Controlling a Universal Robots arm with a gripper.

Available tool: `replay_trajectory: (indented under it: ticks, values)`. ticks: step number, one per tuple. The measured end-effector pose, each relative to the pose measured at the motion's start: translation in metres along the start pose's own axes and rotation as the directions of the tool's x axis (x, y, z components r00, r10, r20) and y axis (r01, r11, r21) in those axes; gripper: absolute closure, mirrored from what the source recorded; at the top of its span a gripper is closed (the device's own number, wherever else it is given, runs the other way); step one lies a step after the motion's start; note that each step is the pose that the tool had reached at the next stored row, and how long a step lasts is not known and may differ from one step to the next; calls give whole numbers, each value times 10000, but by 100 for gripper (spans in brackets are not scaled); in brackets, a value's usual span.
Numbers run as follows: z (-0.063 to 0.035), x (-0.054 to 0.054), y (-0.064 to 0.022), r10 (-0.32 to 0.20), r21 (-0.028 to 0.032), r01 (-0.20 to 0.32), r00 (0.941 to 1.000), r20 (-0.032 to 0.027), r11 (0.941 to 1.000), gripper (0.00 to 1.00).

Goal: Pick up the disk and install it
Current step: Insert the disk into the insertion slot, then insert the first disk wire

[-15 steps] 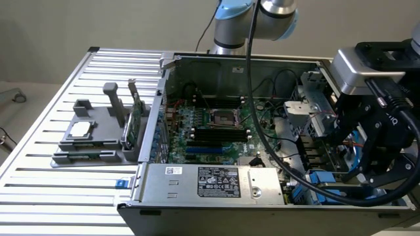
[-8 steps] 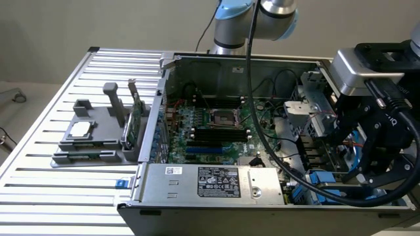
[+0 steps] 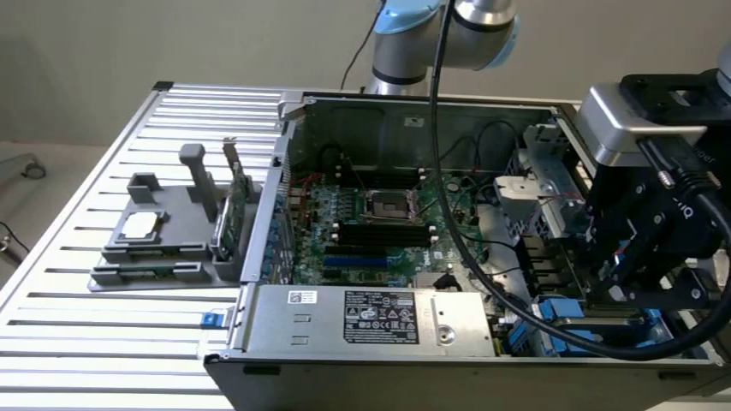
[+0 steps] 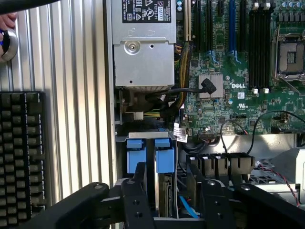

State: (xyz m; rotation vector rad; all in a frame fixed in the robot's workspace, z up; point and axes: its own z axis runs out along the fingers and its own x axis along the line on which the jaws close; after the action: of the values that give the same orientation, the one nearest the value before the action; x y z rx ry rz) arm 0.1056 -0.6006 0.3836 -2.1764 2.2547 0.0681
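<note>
Where the open dark-grey metal computer case (image 3: 457, 381) reaches the lower right of the exterior view, we find the black two-finger gripper (image 4: 171, 188) positioned inside the drive bay. Its fingers (image 4: 143, 188) stand partly apart, straddling the silver-grey disk (image 4: 165, 162) in its blue plastic carrier frame, which stands on edge beside a second blue carrier (image 4: 135, 155). We see a gap at one finger, so we cannot confirm a grip.

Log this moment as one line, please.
gripper: open, straddling disk | disk: on edge inside case, near power supply
</note>
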Motion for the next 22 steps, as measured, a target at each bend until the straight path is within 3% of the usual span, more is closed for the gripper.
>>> replay_trajectory:
  ticks: [1, 3, 4, 5, 6, 8, 12, 22]
  values:
    - [-1, 0, -12, 1, -1, -1, 10000, 2, 10000, 56]
    - [-10, -2, -50, 1, -1, -1, 10000, 2, 10000, 68]
    - [-17, -3, -71, 2, 0, -2, 10000, 1, 10000, 68]
    - [-24, -4, -97, 2, -1, -2, 10000, 2, 10000, 80]
    - [-33, -6, -126, 2, -1, -2, 10000, 1, 10000, 80]
    - [-51, -9, -192, 1, -2, -1, 10000, 2, 10000, 89]
    - [-79, -14, -305, 0, -3, 0, 10000, 5, 10000, 89]
    - [-80, -14, -311, 0, -10, 0, 10000, 4, 10000, 89]
